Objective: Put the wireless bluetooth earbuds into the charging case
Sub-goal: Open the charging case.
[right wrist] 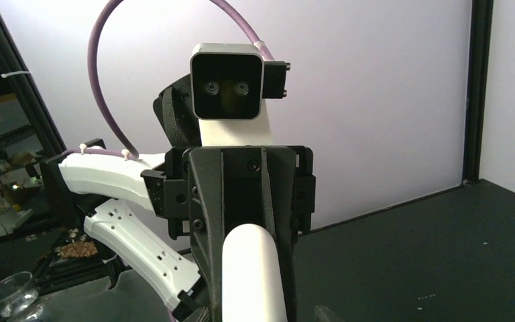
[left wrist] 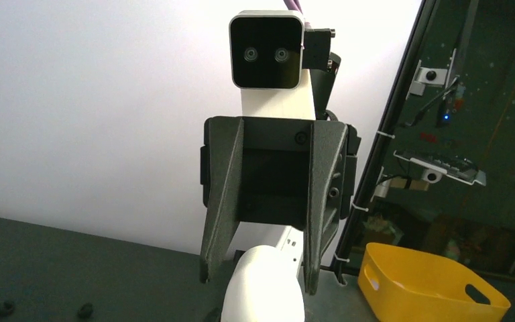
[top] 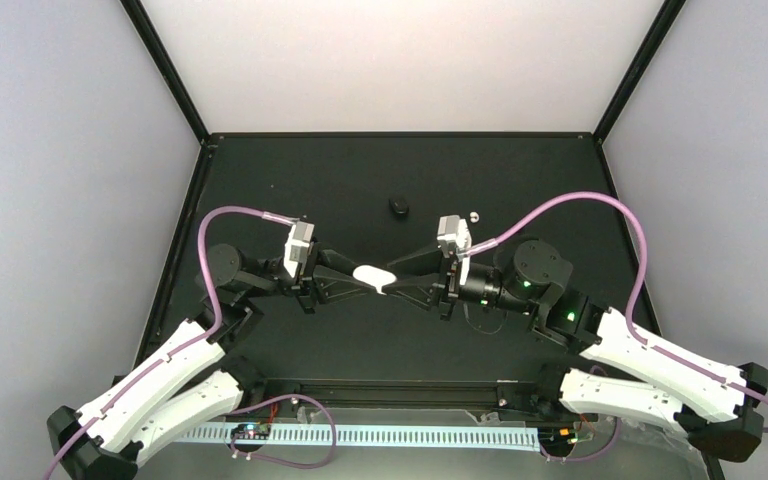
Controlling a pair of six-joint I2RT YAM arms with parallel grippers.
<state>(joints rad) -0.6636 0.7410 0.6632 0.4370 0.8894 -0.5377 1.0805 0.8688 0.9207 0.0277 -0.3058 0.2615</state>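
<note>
A white pill-shaped charging case (top: 373, 277) hangs above the table's middle between my two grippers, which face each other. My left gripper (top: 358, 274) is shut on the case; in the right wrist view its fingers (right wrist: 204, 255) press both narrow sides of the case (right wrist: 253, 275). My right gripper (top: 393, 284) is open; in the left wrist view its fingers (left wrist: 218, 221) straddle the far end of the case (left wrist: 265, 288), with a small gap on one side. A tiny pale bud (top: 476, 213) lies beside the right wrist. No other earbud shows.
A small black oval case (top: 398, 206) lies on the mat behind the grippers. Two small dark bits (left wrist: 3, 308) lie on the mat. A yellow bin (left wrist: 436, 282) and a clear cup (right wrist: 10, 298) stand beyond the table edges.
</note>
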